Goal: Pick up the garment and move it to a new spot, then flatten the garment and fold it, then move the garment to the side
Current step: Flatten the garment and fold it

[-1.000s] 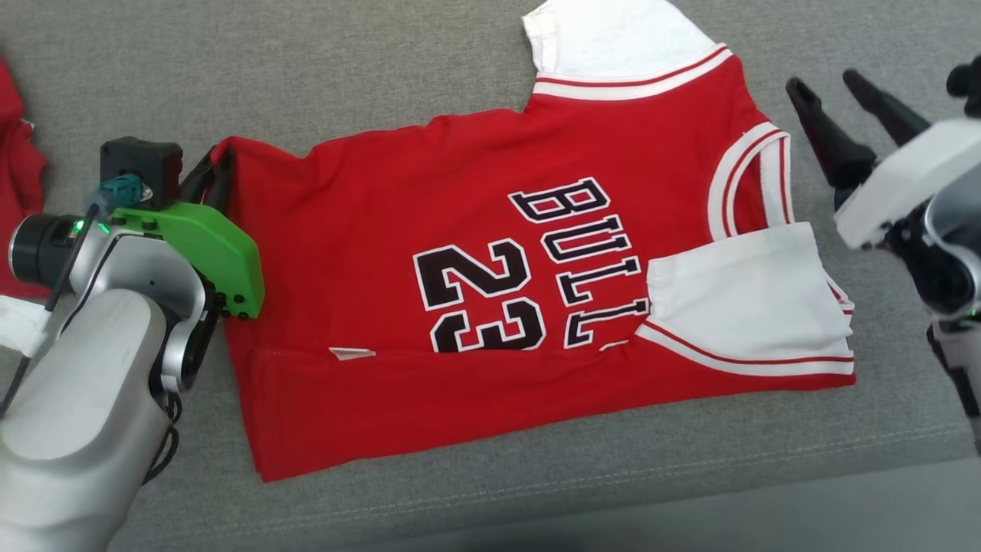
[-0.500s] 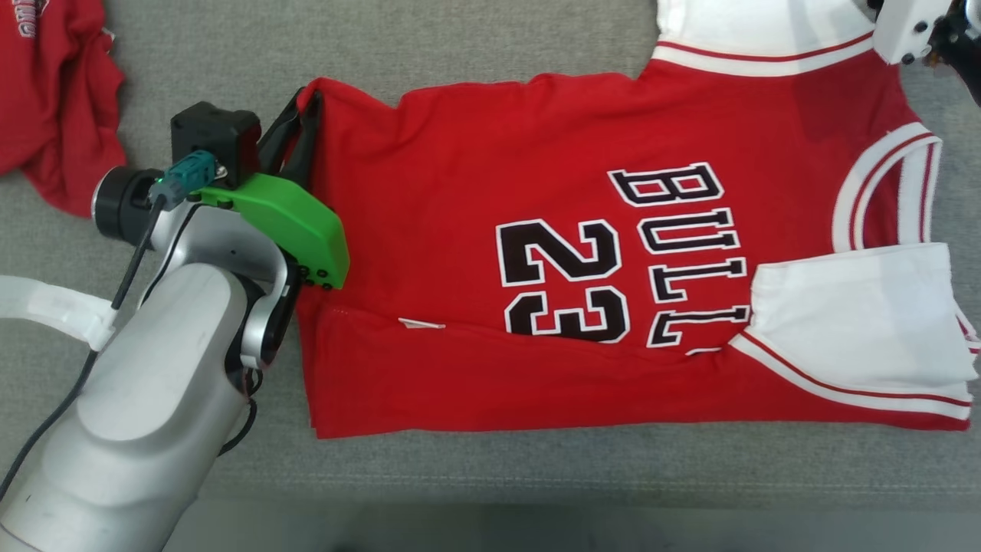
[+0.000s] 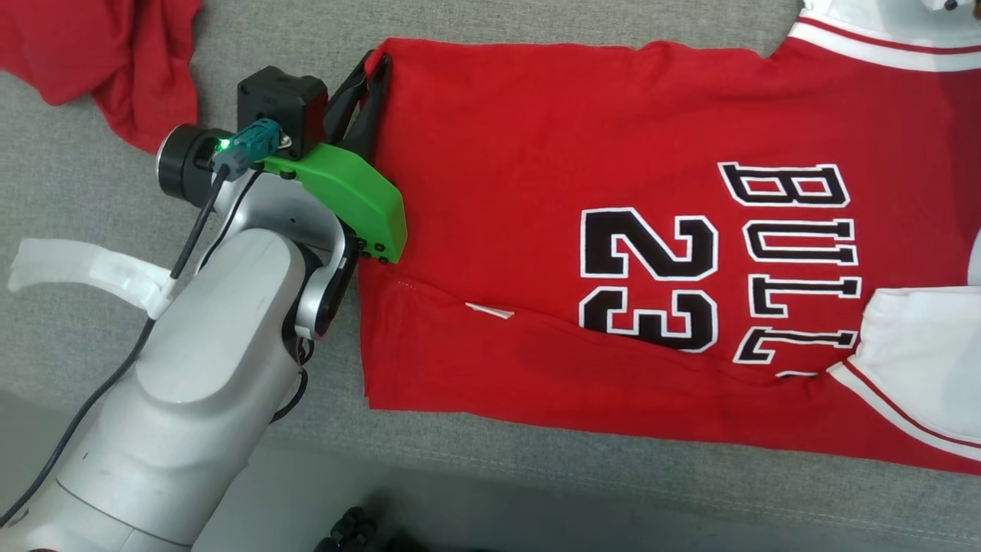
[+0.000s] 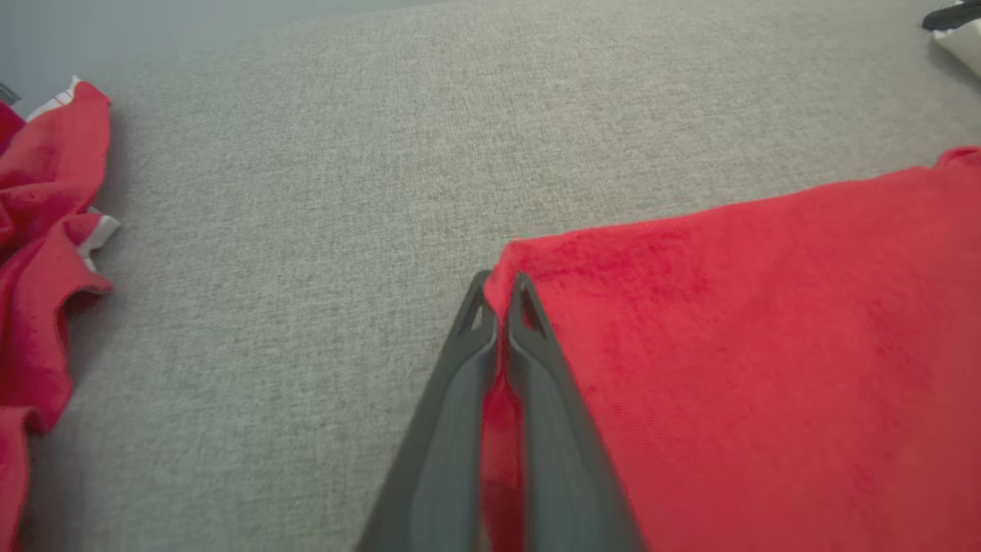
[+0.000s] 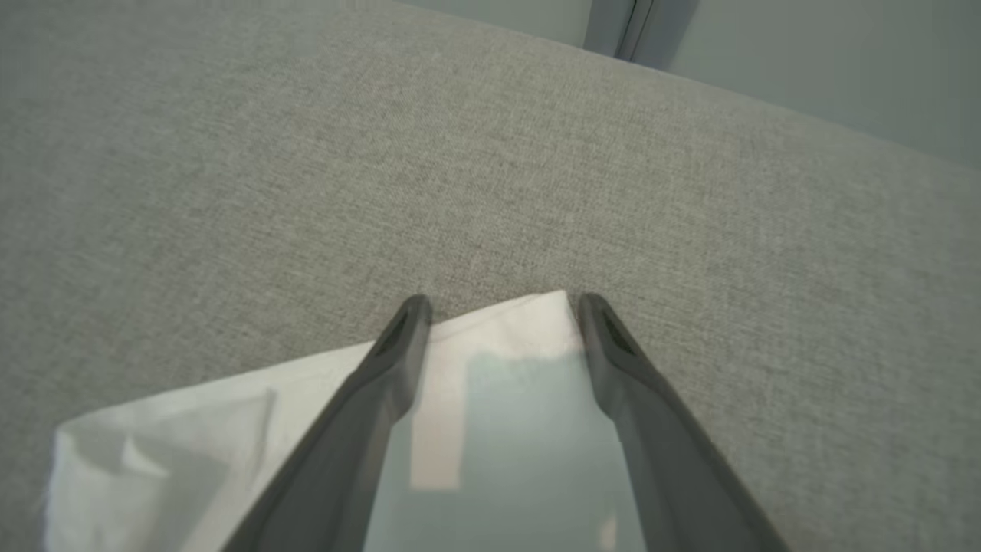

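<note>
The garment (image 3: pixel 536 153), a red jersey with a black "BULL 23" print and white sleeves, lies spread on the grey cushion (image 3: pixel 291 23). My left gripper (image 3: pixel 375 65) is shut on its far left corner, with red cloth pinched between the dark fingers. The left wrist view shows the left gripper (image 4: pixel 498 295) closed on that corner of the garment (image 4: pixel 766 345). In the right wrist view my right gripper (image 5: pixel 498 307) stands open just over a white sleeve (image 5: pixel 191 429). The sleeve's corner lies between the fingertips.
Another crumpled red cloth (image 3: pixel 115 54) lies at the far left, also red cloth (image 4: pixel 38 230) in the left wrist view. The cushion's front edge (image 3: pixel 613 498) runs along the bottom. My left forearm (image 3: pixel 207 383) covers the near left.
The head camera has swung left, so the whole picture has shifted right. My right gripper has moved from beside the collar to the far white sleeve. The left gripper keeps its hold on the corner.
</note>
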Controlling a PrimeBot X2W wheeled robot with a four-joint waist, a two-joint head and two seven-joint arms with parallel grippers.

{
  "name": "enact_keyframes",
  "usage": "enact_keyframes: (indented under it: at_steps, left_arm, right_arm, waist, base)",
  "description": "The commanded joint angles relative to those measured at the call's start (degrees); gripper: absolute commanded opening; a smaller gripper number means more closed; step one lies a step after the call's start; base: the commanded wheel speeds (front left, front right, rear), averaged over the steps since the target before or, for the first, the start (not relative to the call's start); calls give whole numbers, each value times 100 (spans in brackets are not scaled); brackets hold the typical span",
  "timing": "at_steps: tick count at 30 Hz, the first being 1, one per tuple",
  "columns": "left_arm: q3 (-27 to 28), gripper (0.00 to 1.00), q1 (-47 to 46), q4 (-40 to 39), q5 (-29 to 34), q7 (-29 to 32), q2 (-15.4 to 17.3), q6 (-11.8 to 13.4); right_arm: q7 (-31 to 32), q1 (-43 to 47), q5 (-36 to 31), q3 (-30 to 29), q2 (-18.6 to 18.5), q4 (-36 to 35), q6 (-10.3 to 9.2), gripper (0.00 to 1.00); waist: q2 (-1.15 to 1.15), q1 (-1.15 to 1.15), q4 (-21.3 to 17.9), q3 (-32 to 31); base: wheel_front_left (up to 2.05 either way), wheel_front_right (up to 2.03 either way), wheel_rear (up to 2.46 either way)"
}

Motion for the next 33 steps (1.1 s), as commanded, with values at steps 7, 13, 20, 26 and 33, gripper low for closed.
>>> enact_keyframes:
  at_steps: [7, 13, 20, 26, 33]
  left_arm:
    - [-23, 0, -217, 185, 28, -63, -1, -67]
    - [-22, 0, -187, 288, -30, 1, 81, -73]
    - [-30, 0, -241, 303, -72, 53, 61, -75]
    - [-38, 0, -273, 320, -114, 33, 44, -87]
    - [7, 0, -289, 429, -165, -4, 152, -119]
  right_arm:
    - [205, -145, 119, 338, 55, 451, -1, 48]
    - [433, -221, 219, 584, 98, 562, -2, 45]
    - [595, -270, 231, 859, 11, 504, -2, 100]
    - [507, -173, 303, 1082, 10, 527, -1, 31]
    - [158, -211, 423, 1207, -40, 526, -6, 0]
  waist:
    - [0, 0, 46, 62]
    - [0, 0, -92, -60]
    - [0, 0, -134, -61]
    - [0, 0, -108, 17]
    - [0, 0, -196, -112]
  base:
    - [0, 0, 0]
    - [0, 0, 0]
    - [0, 0, 0]
    - [0, 0, 0]
    - [0, 0, 0]
